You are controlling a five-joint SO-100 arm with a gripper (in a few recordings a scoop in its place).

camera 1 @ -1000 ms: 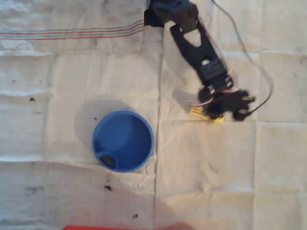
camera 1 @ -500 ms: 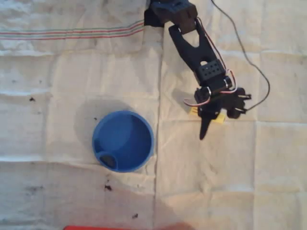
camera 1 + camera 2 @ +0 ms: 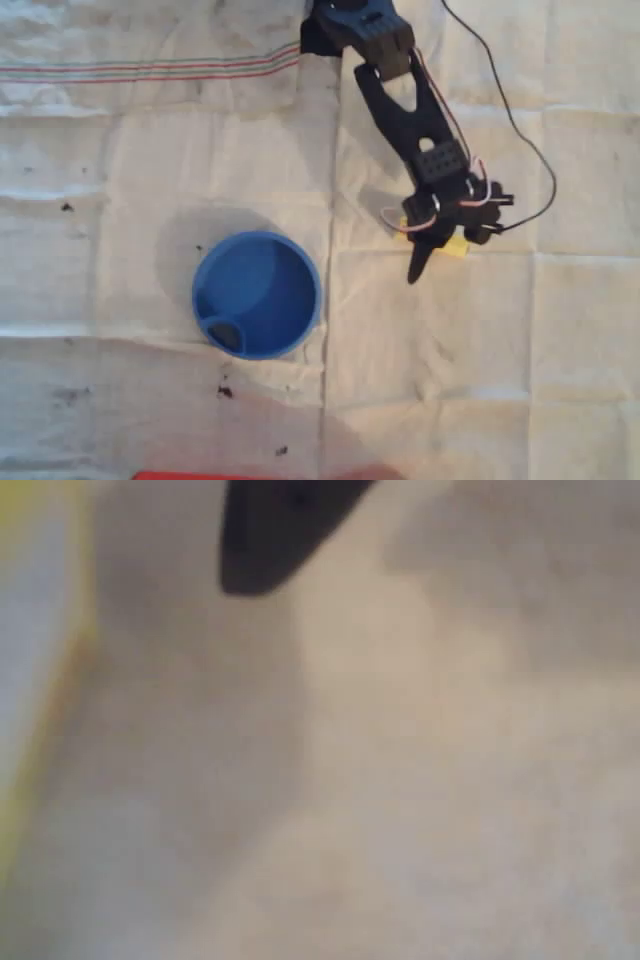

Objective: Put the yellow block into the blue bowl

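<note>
The yellow block [image 3: 456, 246] lies flat on the cloth right of centre in the overhead view. Its two ends stick out from under my gripper [image 3: 440, 252], which hangs right over its middle. The jaws stand open, and one dark finger [image 3: 418, 265] points past the block's near side toward the bottom of the picture. The other finger is hidden under the wrist. The blurred wrist view holds a dark fingertip [image 3: 270, 540] at the top and a yellow edge of the block [image 3: 22, 770] at the far left. The blue bowl [image 3: 300, 262] stands well left of the gripper, with a dark oval mark inside.
A creased white cloth [image 3: 450, 380] covers the table, with a striped band [image 3: 150, 70] at the top left. A black cable [image 3: 530, 160] loops right of the arm. A red edge [image 3: 230, 475] shows at the bottom.
One finger has swung out from the gripper, opening the jaws. The wrist has shifted slightly left over the block. Block and bowl stay where they were.
</note>
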